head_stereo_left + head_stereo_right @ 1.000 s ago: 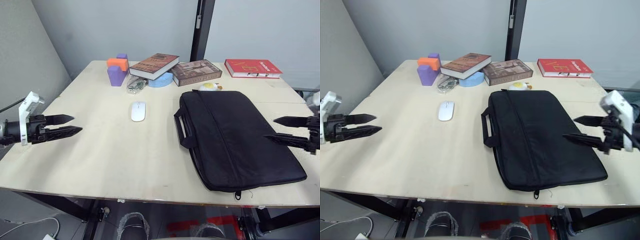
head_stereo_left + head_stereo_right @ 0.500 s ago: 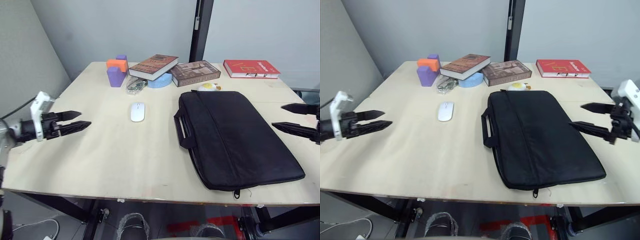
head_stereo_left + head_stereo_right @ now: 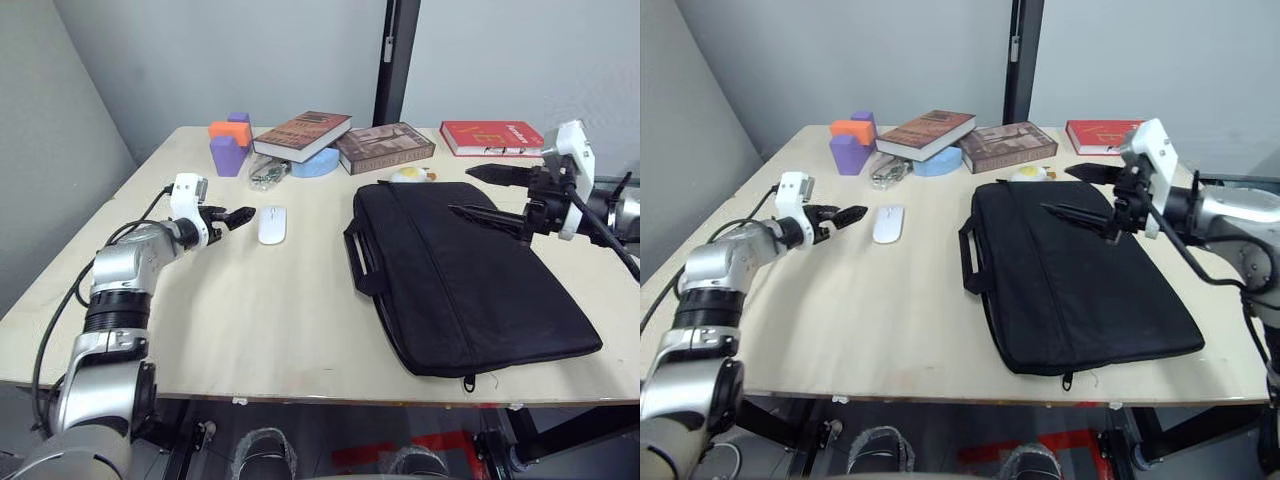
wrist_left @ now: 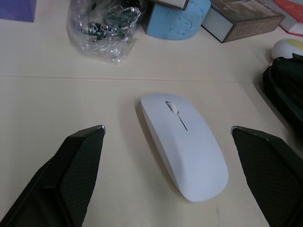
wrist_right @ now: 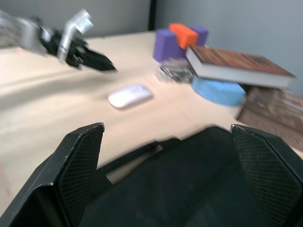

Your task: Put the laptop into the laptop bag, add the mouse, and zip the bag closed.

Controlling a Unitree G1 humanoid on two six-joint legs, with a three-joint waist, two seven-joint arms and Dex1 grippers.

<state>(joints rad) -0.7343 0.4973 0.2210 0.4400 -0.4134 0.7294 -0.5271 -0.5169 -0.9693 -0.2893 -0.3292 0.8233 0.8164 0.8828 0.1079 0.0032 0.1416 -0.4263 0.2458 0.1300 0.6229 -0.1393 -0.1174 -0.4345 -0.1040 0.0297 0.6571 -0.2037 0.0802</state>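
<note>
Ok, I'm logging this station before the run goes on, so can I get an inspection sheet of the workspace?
Surface: pale wooden table, bare at the front.
Job's things: black laptop bag lying flat; white mouse on the table beside its handles; laptop: nothing seen.
Clutter: purple and orange blocks, clear plastic packet, one brown book on a blue object, another beside it, red book, egg-shaped toy at the bag's far edge.
Grippers: left gripper open, near the mouse without touching; right gripper open above the bag.
Cables: black cables along both arms.
Surroundings: grey walls, dark post.
</note>
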